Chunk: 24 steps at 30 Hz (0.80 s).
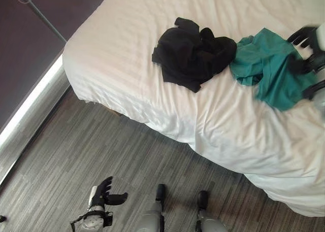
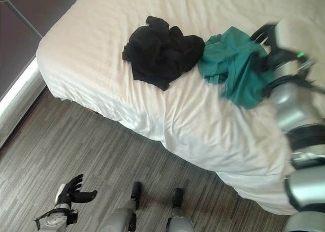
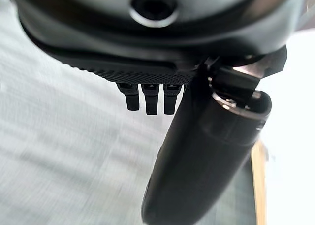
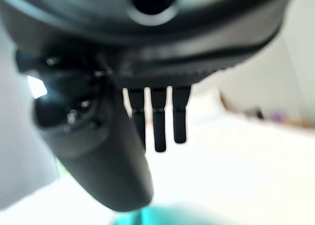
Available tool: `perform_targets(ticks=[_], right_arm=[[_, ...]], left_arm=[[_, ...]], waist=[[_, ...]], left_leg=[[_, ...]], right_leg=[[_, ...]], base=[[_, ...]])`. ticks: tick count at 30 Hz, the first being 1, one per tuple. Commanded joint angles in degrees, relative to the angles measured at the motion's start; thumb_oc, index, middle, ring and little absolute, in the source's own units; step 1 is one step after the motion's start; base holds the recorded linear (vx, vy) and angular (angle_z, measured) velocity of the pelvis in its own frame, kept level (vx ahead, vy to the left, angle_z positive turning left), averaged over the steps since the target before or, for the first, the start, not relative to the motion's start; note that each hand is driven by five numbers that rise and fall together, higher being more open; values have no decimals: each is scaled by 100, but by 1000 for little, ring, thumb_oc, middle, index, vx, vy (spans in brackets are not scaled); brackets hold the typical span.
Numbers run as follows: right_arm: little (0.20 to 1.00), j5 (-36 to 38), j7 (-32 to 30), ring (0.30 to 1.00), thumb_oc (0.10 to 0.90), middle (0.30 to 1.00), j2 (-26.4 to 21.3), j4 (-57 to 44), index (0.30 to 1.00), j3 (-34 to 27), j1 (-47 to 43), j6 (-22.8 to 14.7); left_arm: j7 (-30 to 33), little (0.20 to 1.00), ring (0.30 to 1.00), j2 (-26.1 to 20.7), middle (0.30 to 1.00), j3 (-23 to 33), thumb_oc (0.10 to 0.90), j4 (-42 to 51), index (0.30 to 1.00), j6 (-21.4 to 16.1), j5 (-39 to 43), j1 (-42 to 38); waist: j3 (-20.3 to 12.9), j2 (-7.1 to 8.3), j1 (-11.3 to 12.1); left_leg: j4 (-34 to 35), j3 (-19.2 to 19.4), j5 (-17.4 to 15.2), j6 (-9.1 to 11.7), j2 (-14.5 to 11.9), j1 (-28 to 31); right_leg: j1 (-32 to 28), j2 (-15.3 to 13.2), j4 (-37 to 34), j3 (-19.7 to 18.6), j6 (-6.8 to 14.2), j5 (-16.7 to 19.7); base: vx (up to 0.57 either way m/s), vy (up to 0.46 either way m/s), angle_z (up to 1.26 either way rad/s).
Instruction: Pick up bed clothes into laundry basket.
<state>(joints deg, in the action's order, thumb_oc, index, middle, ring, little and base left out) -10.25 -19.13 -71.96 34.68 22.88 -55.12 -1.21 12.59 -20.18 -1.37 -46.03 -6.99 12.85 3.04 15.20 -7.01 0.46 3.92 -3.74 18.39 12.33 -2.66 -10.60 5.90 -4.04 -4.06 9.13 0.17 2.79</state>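
So far nothing is collected: the crumpled black garment (image 1: 193,57) and teal cloth garment (image 1: 269,67) lie on the white-sheeted bed (image 1: 127,49); the right robot hand (image 2: 266,39), fingers straight, hovers over the teal one, while the left robot hand (image 1: 104,194) hangs spread above the floor.

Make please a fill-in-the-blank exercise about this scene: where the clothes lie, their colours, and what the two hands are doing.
1. The black garment and the teal garment both lie on the ___ of the bed.
2. The right hand is above the garment whose colour is ___.
3. The left hand hangs low over the wood-look ___, with straight fingers that hold nothing.
4. Of the two garments, the ___ one lies nearer to the bed's left edge.

Missing words: white sheet; teal; floor; black
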Motion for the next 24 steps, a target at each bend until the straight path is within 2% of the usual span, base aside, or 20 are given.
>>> perform_targets(ticks=[1,2,3,4,5,7,8,9,11,12,13,14,15,18,21,22,23,24], right_arm=[[300,358,-826,300,400,300,-869,-906,300,-843,-229,-143],[300,533,-918,300,400,300,-945,-1008,300,-1294,177,-180],[300,932,-1068,300,400,300,-963,-949,300,-2168,975,-232],[300,918,-1063,300,400,300,-923,-1043,300,-2613,1422,-235],[300,1048,-1129,300,400,300,-848,-947,300,-3235,2052,-236],[300,1182,-1196,300,400,300,-606,-759,300,-4272,3179,-234],[300,1197,-1211,300,400,300,-321,-641,300,-4712,3771,-219],[300,1195,-1213,300,400,300,143,-483,300,-5104,4439,-118],[300,1222,-1189,300,400,300,649,-378,300,-5401,4968,-50],[300,1186,-1136,300,400,300,826,-254,300,-5370,5057,7],[300,1174,-1081,300,400,300,1079,-211,300,-5490,5356,29],[300,1171,-1077,300,400,300,1093,-232,300,-5533,5402,33],[300,1099,-986,300,400,300,1245,-160,300,-5426,5549,93],[300,937,-922,300,400,300,1299,-240,300,-5227,5473,210],[300,739,-913,300,400,300,1244,-431,300,-5121,5351,290],[300,560,-921,300,400,300,1133,-747,300,-5038,5263,289],[900,435,-942,900,800,900,1057,-947,900,-5030,5205,307],[900,323,-935,900,800,900,1010,-1119,900,-4994,5198,326]], left_arm=[[598,900,900,-784,900,343,800,722,900,-174,-192,-98],[709,900,900,-779,900,501,800,858,900,-173,-261,-121],[896,900,900,-882,900,788,800,1108,900,-91,-505,-167],[897,900,900,-966,900,741,800,1122,900,-80,-511,-187],[1004,900,900,-1046,900,855,800,1236,900,-64,-610,-224],[1239,900,900,-1253,900,1041,800,1551,900,-60,-789,-344],[1401,900,900,-1376,900,1165,800,1766,900,-58,-827,-401],[1601,900,900,-1598,900,1405,800,2239,900,-89,-865,-560],[1771,900,900,-1888,900,1503,800,2495,900,-81,-953,-856],[1761,900,900,-1936,900,1501,800,2607,900,-101,-999,-988],[1784,900,900,-2002,900,1524,800,2711,900,-58,-1078,-1114],[1785,900,900,-2005,900,1502,800,2714,900,-54,-1078,-1124],[1732,900,900,-2068,900,1395,800,2896,900,-50,-1166,-1327],[1597,900,900,-1914,900,1241,800,3020,900,-78,-1018,-1447],[1509,900,900,-1780,900,1235,800,3136,900,-107,-903,-1365],[1415,900,900,-1591,900,1158,800,3242,900,-178,-761,-1269],[1352,900,900,-1453,900,1123,800,3390,900,-221,-717,-1127],[1326,900,900,-1364,900,1139,800,3478,900,-222,-689,-1011]], waist=[[-399,686,-171],[-420,741,-276],[-461,776,-457],[-468,856,-387],[-496,885,-415],[-553,903,-429],[-575,873,-425],[-600,767,-366],[-660,728,-366],[-706,650,-419],[-791,591,-537],[-792,595,-516],[-863,540,-658],[-874,569,-732],[-891,628,-701],[-914,704,-664],[-920,745,-635],[-938,754,-623]], left_leg=[[-1380,330,-938,-175,-304,824],[-1590,516,-977,-205,-351,786],[-1770,750,-1328,-327,-295,695],[-1767,757,-1296,-337,-283,672],[-1717,799,-1491,-384,-166,586],[-1301,761,-1711,-410,-46,570],[-1056,687,-1672,-419,-21,563],[-479,337,-1507,-407,-1,430],[-16,-8,-1297,-385,-43,462],[84,-24,-1390,-403,-60,484],[108,92,-1435,-409,-137,586],[108,93,-1438,-408,-138,590],[108,256,-1464,-420,-169,747],[108,462,-1539,-465,-179,912],[108,597,-1606,-506,-180,1022],[108,638,-1644,-520,-176,1055],[108,646,-1671,-533,-168,1063],[108,650,-1692,-540,-160,1067]], right_leg=[[-495,-203,-85,-545,500,-214],[-576,-253,-88,-569,505,-226],[-738,-291,-73,-666,513,-292],[-717,-303,-84,-671,517,-258],[-777,-310,-82,-740,532,-277],[-864,-301,-92,-889,595,-327],[-896,-283,-93,-965,639,-351],[-978,-232,-94,-1147,682,-423],[-1097,-198,-94,-1351,696,-516],[-1125,-177,-94,-1389,724,-576],[-1153,-170,-94,-1403,739,-612],[-1156,-168,-94,-1404,738,-613],[-1175,-241,-78,-1437,753,-569],[-1175,-338,-58,-1516,775,-518],[-1181,-401,-68,-1602,808,-479],[-1182,-460,-73,-1588,837,-444],[-1176,-487,-78,-1578,853,-436],[-1174,-502,-78,-1568,860,-437]], base=[[46,-88,1],[171,-119,-8],[155,-117,-2],[199,-83,-2],[124,5,-12],[224,45,-46],[337,105,-63],[373,93,-70],[284,46,-70],[191,52,-93],[117,44,-95],[164,128,-81],[105,128,-48],[68,114,-27],[32,72,-54],[11,52,-42],[12,57,-24],[6,34,-11]])
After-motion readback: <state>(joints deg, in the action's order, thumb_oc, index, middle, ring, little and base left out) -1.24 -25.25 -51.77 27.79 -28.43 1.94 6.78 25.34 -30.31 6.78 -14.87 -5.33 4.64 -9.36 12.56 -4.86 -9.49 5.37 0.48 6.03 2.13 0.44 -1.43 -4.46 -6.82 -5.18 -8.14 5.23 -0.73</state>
